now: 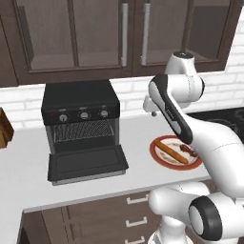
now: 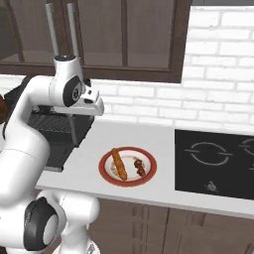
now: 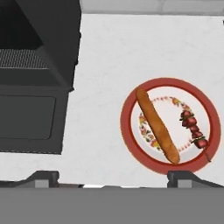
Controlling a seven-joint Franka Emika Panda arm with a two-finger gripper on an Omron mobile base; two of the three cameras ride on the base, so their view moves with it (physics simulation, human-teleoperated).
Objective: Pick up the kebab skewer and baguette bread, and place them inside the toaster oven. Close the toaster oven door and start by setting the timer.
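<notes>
Hand view: plate (image 3: 131, 135) beside toaster oven door (image 3: 30, 124)

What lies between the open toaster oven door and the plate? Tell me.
Bare white counter lies between the toaster oven door and the plate, seen in the hand view.

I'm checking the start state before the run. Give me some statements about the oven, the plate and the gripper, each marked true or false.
1. The oven door is down, open. True.
2. The baguette lies on the oven rack. False: it lies on the plate.
3. The skewer and baguette share the plate, apart from each other. True.
4. The gripper holds the skewer. False: it is open and empty, above the counter.
5. The plate sits on the cooktop. False: it sits on the counter, between oven and cooktop.
</notes>
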